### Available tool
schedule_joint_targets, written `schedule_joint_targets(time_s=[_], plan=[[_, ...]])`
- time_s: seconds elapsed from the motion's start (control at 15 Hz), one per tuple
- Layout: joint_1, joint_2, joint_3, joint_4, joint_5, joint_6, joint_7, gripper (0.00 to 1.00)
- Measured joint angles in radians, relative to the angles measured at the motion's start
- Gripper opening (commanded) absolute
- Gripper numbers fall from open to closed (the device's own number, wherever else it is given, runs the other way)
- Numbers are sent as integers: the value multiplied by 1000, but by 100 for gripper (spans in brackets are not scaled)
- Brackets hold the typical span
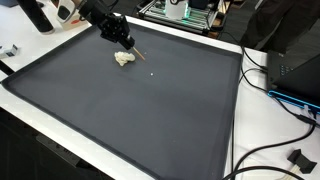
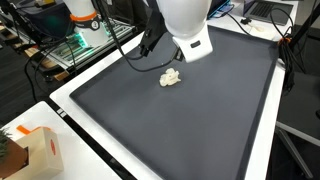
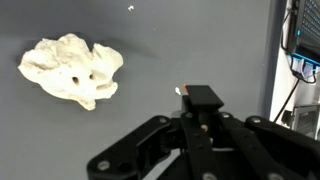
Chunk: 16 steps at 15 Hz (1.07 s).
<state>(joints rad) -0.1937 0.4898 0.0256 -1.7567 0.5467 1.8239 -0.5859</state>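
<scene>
Wrist view: pale lump [image 3: 70,68] on mat [image 3: 200,40]

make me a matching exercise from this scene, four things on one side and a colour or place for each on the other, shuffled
Things:
1. lump
2. mat
3. box
4. gripper

Colour or place:
a. dark grey
b. brown, off the mat
c. white and crumpled
d. over the mat, close beside the lump

Pairs: 1-c, 2-a, 3-b, 4-d

Even overhead light, soft shadows. Mat [image 1: 150,110] matte, mild sheen. Wrist view: end effector [image 3: 200,105] dark, slightly blurred. Exterior views small, grainy.
</scene>
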Motion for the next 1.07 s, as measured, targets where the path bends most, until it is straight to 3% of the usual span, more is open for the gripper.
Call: schedule_joint_targets(time_s=[1.07], plan=[[88,-208,-15,-27,-308,-7,428,3]])
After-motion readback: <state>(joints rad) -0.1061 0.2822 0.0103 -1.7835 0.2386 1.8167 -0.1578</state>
